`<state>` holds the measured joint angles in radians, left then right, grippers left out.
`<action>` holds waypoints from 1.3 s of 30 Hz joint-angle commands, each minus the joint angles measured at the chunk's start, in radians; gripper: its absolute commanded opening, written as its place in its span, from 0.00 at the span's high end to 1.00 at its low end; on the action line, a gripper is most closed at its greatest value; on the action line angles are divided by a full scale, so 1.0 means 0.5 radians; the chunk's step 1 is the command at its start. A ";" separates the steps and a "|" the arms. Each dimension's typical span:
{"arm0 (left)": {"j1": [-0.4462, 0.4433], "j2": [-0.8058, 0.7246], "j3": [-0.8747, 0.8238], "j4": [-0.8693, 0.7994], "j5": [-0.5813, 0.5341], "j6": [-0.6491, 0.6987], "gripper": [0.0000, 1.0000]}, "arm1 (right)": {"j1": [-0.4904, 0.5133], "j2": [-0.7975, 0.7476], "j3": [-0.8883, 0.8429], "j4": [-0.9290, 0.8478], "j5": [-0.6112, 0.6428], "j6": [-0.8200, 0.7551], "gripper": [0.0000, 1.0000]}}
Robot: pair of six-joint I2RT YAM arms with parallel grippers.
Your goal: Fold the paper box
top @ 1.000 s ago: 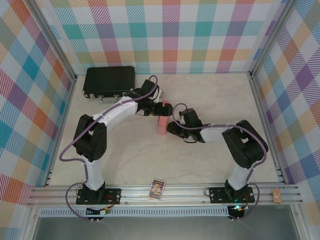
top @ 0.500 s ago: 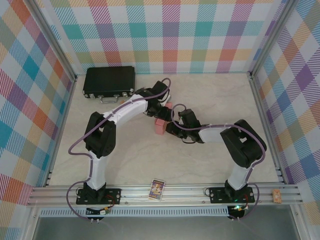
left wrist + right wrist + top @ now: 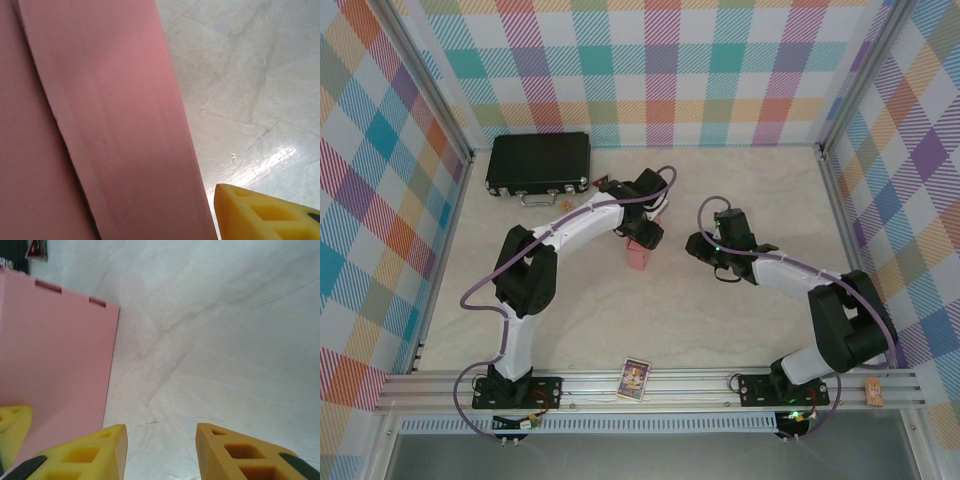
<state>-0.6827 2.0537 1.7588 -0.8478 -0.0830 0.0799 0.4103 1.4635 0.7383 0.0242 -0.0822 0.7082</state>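
Marbled table (image 3: 760,190), plain salmon-pink paper box (image 3: 640,258); right fingers (image 3: 240,455) apart; left fingers (image 3: 260,215) unclear

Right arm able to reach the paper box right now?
Probably yes: bare table lies between the right fingers and the paper box. The left fingers sit right at the box, so room looks tight.

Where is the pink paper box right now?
In the top view the paper box stands mid-table, right at the left gripper, with the right gripper apart to its right.
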 commanded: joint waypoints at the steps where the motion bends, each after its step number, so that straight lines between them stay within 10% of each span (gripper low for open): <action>1: -0.033 0.010 0.047 -0.078 -0.035 0.164 0.45 | -0.103 -0.104 -0.057 -0.167 -0.009 -0.119 0.58; 24: -0.070 -0.273 -0.373 0.119 0.659 1.709 0.47 | -0.468 -0.263 -0.116 -0.326 -0.147 -0.306 0.57; 39: -0.064 -0.260 -0.354 0.222 0.541 1.898 0.37 | -0.477 -0.264 -0.097 -0.364 -0.173 -0.335 0.56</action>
<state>-0.7055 1.9434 1.5841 -0.7551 0.1913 1.0145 0.1814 1.3472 0.6819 -0.1364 -0.1547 0.5655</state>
